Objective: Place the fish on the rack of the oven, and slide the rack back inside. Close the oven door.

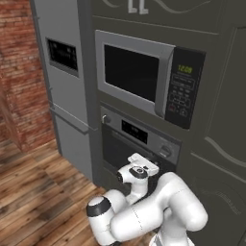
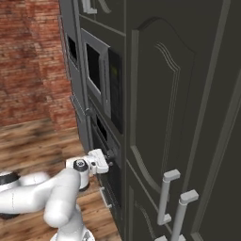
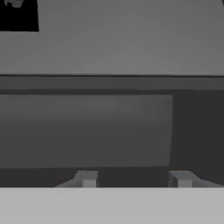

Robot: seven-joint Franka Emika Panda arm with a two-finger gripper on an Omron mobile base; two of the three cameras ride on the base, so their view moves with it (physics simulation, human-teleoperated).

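We see the hand [image 1: 150, 166] in the lower middle of the left base frame, pushed up against the front of the oven [image 1: 139, 144], just below its silver control strip [image 1: 141, 132]. In the right base frame the hand [image 2: 109, 162] sits at lower centre, touching or very nearly touching the oven's front edge. The oven [image 2: 101, 136] lies directly ahead of the hand in both frames, under the microwave [image 1: 144, 77].

In the hand frame the two fingertips [image 3: 87, 178] rise at the bottom, some way apart, with a dark grey panel [image 3: 87, 131] across the middle and a lighter band [image 3: 131, 39] across the top. We see nothing between the fingertips, yet we cannot tell whether they are loose or pressing on something.

We cannot make out the fish or the rack, nor say whether the oven door is fully up.
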